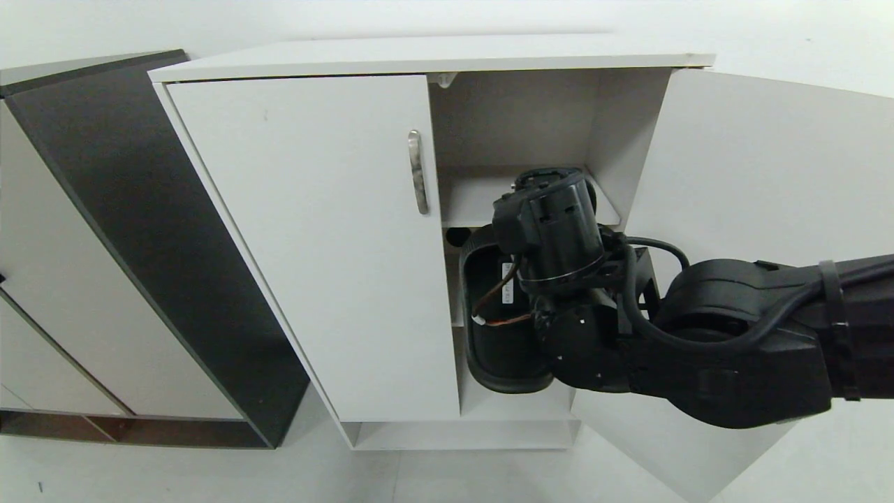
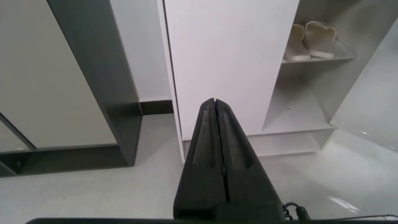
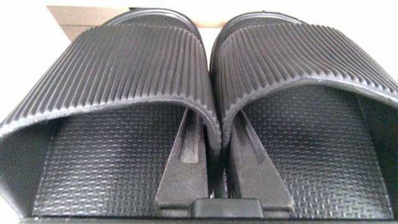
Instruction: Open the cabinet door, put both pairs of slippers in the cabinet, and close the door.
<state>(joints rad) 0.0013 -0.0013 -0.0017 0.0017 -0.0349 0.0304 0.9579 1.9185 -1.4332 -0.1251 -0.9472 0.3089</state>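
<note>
Slippers, black pair (image 3: 205,93): held side by side by the right gripper (image 3: 214,118). Its two fingers (image 3: 183,162) sit one inside each slipper and are pinched together on the two inner strap walls where these meet. Ribbed straps arch over the fingers, with textured footbeds to either side. In the head view the black pair (image 1: 499,349) is in front of the open right-hand bay of the cabinet (image 1: 419,59), below the upper shelf (image 1: 475,202), long axis running up and down the opening. Can't tell whether it touches a board or hangs free. The right arm (image 1: 698,349) reaches in from the right and its wrist covers most of the pair. White pair (image 2: 311,40): already inside, side by side on a shelf (image 2: 323,60) in the same bay, above the lower board (image 2: 298,118). Right door (image 1: 754,175) is swung wide open. Left door (image 1: 314,244) is shut, with a metal handle (image 1: 417,171) near its inner edge. Left gripper (image 2: 214,104): fingers pressed together, nothing between them. It sits out in front of the shut left door, above the floor (image 2: 124,193), well apart from both pairs. Dark grey unit (image 1: 140,230) stands just beside the cabinet on its left.
</note>
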